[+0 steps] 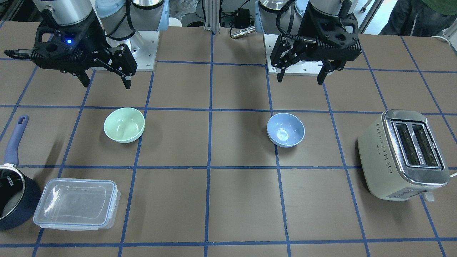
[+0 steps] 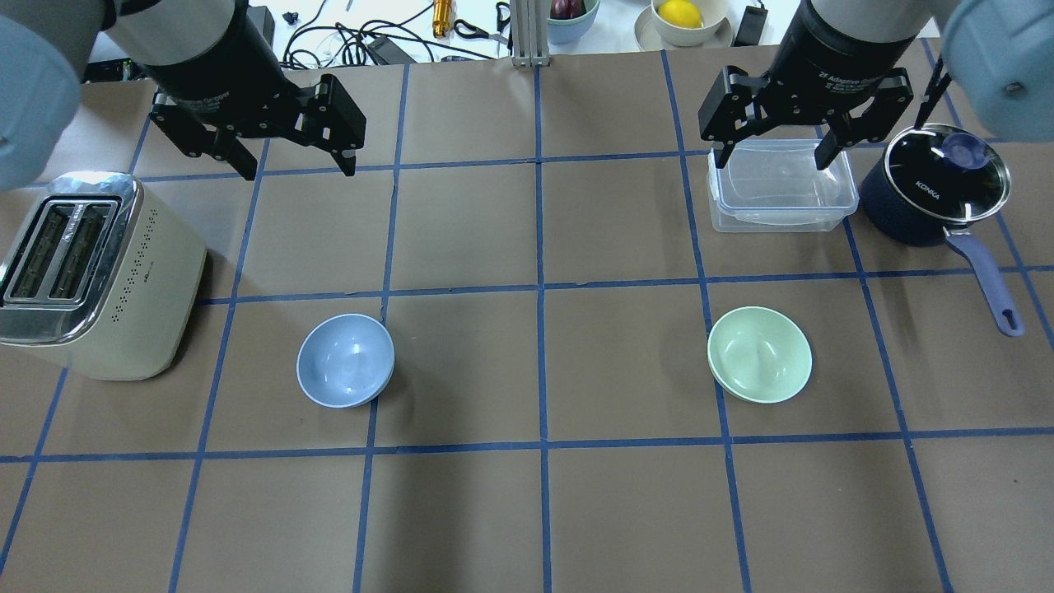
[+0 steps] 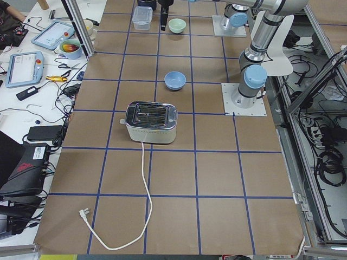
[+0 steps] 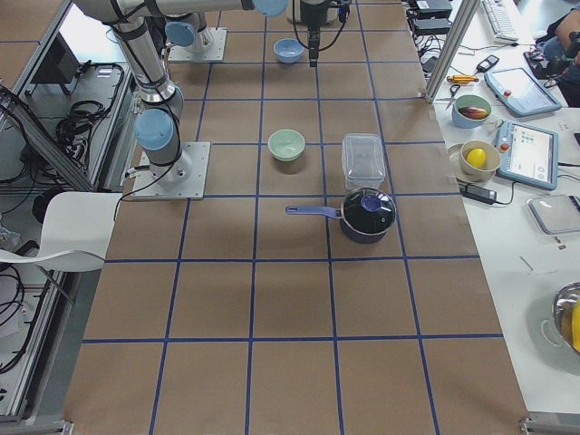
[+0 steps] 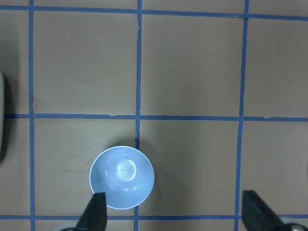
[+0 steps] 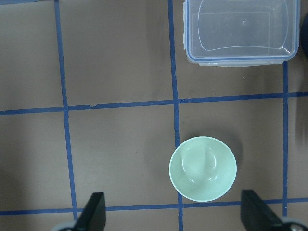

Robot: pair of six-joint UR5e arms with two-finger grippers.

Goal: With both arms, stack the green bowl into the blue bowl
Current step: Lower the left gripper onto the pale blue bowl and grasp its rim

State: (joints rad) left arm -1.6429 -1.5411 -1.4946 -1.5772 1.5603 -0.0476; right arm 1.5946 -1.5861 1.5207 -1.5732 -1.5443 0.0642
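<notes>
The green bowl [image 2: 759, 354] stands upright and empty on the table's right half; it also shows in the front view [image 1: 124, 125] and the right wrist view [image 6: 202, 168]. The blue bowl [image 2: 345, 360] stands upright and empty on the left half, and shows in the front view [image 1: 286, 130] and the left wrist view [image 5: 122, 177]. My left gripper [image 2: 298, 170] is open and empty, raised above the table beyond the blue bowl. My right gripper [image 2: 771, 161] is open and empty, raised over the table between the clear container and the green bowl. The bowls are well apart.
A cream toaster [image 2: 82, 272] stands at the far left, close to the blue bowl. A clear lidded container [image 2: 782, 185] and a dark blue saucepan [image 2: 935, 185] with a glass lid sit at the far right, beyond the green bowl. Blue tape lines grid the brown table.
</notes>
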